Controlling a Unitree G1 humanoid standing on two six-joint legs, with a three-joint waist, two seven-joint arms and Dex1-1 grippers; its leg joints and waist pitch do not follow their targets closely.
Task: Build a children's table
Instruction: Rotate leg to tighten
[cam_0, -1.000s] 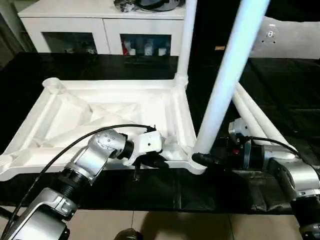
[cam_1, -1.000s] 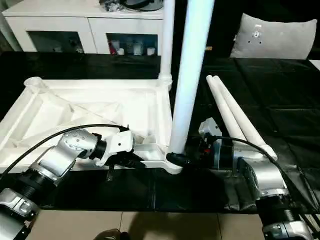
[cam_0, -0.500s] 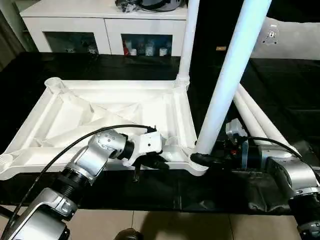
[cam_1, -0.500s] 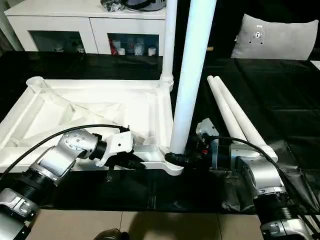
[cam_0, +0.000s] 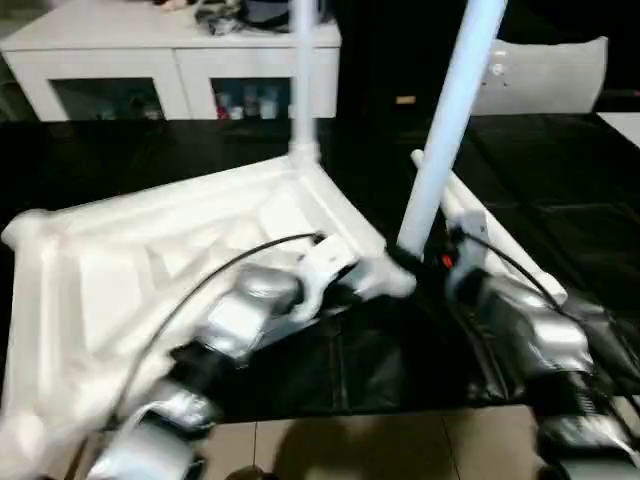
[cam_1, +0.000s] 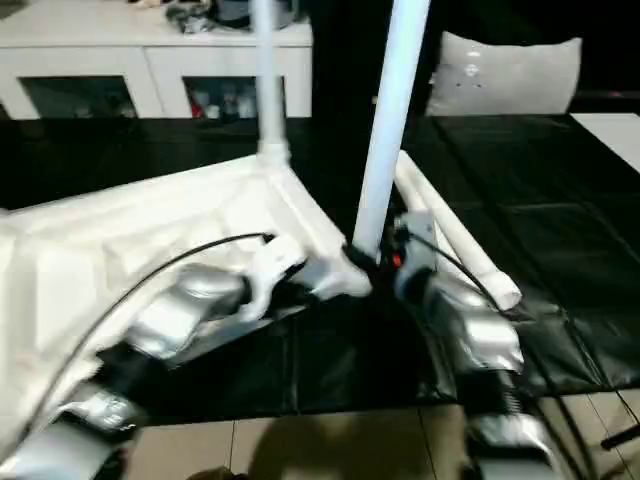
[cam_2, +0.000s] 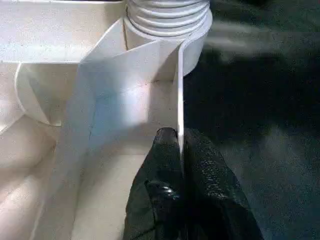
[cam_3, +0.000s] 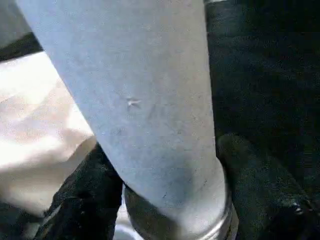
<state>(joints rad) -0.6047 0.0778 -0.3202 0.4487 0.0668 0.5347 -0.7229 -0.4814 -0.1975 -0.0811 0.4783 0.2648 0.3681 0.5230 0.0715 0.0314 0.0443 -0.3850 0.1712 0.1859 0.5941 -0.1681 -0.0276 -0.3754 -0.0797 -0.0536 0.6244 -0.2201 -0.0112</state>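
The table (cam_0: 190, 240) is lying upside down on a black tabletop (cam_0: 560, 180), ribbed underside facing up. Its long axis is running from the robot's near left toward the far middle, at a slant to the tabletop's front edge. Two legs are standing screwed into corner sockets, pointing straight up: the far leg (cam_0: 303, 70) and the near leg (cam_0: 450, 120). Two loose legs (cam_1: 450, 225) are lying side by side on the black cover, just right of the near leg, running away from the robot.

The left pincer (cam_2: 179, 165) is pressed together on the thin side wall of the table, one black finger on each face, just below a ribbed socket. The right pincer (cam_3: 165, 200) is sitting spread around the base of the near leg, a finger (cam_3: 260, 190) on either side, touching it.

Compared with a second ago, the table top is lying turned: then its long side was running parallel to the front edge, now its left end is swinging nearer the robot. Both arms have swung with it, keeping their holds, and the right pincer has narrowed slightly.

Behind the tabletop a white cabinet (cam_0: 180, 70) with glass doors is standing, clutter on top. A grey cushion (cam_1: 505, 70) is resting at far right. Tan floor tiles (cam_0: 380, 450) are showing below the front edge.
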